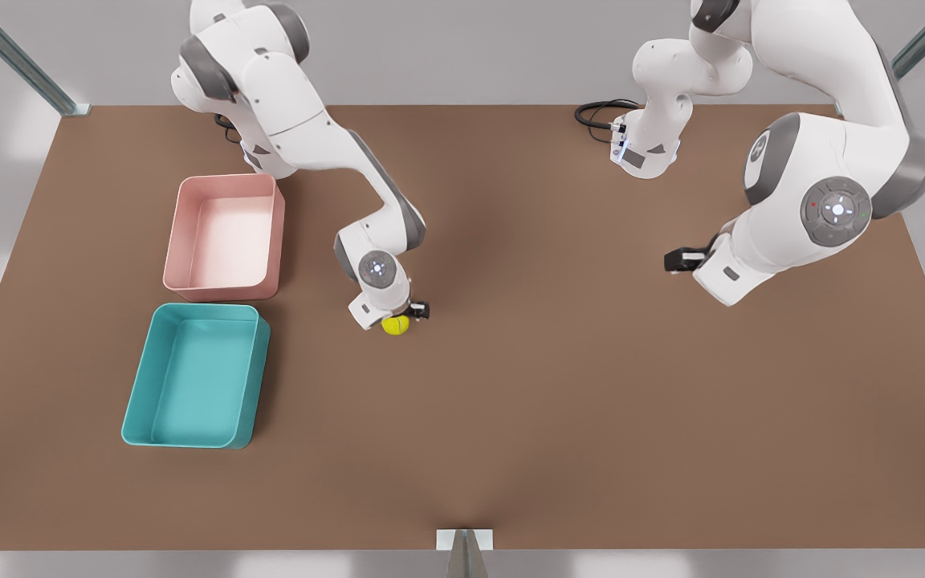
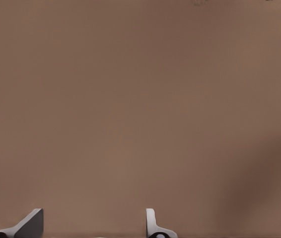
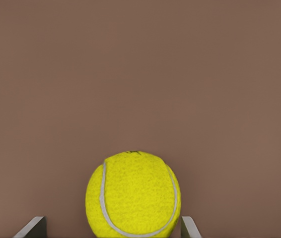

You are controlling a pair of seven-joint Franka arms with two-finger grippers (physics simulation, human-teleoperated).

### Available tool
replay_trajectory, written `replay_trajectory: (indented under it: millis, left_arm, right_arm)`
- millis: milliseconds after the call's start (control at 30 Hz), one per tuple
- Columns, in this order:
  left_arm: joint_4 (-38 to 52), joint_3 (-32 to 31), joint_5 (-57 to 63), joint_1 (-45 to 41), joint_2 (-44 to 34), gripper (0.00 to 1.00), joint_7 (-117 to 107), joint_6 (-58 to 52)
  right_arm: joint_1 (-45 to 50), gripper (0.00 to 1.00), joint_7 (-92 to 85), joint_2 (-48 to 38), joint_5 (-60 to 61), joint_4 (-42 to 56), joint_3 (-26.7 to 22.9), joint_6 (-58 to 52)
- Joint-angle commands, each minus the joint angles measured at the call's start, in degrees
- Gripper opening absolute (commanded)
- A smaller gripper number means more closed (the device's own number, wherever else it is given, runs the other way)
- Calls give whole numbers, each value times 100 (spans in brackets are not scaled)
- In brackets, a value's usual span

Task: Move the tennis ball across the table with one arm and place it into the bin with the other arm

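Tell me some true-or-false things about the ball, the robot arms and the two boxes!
1. The tennis ball sits between the right end effector's fingers. True.
2. The ball is inside the teal bin. False: it is out on the table, to the front view's right of the bin.
3. The left end effector holds a ball too. False: it is open, with bare table beneath.
4. The pink tray is next to the teal bin. True.
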Motion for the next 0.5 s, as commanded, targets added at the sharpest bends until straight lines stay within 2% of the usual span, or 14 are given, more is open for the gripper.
replay_trajectory:
  millis: [0,467]
  left_arm:
    - [-1,-2,-123,3,6,100,-516,64]
    - [8,-2,-114,29,68,100,-516,64]
  right_arm:
    - [2,100,987,63,-2,-8,-1,154]
    - [46,100,996,388,-11,1,8,365]
